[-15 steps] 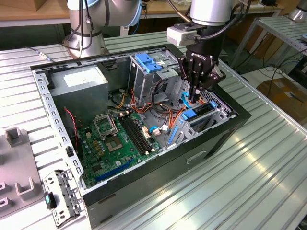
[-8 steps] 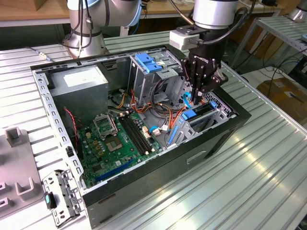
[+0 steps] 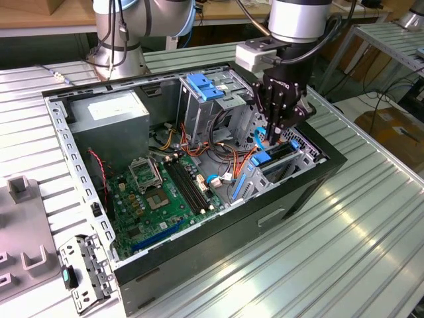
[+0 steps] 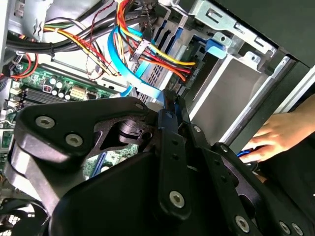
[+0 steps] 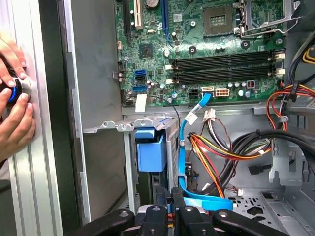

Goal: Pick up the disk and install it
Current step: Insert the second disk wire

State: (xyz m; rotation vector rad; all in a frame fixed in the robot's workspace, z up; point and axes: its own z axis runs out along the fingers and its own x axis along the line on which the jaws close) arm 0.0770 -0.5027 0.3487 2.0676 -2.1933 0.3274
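matt black claw (image 3: 277, 126) over bare metal case (image 3: 63, 132) (ribbed table (image 3: 371, 218)).

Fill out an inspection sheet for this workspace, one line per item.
Surface: ribbed metal table carrying an open computer case.
Job's things: a blue plastic bracket sits in the lower drive bay; I cannot tell whether it carries the disk.
Clutter: grey fixtures and a loose metal bracket plate beside the case.
Grippers: the gripper hangs inside the case, over the lower bay.
Cables: a blue data cable runs close to the gripper; an orange-red wire bundle lies beside it.
Surroundings: a person's hands hold a blue-lit knob next to the case.
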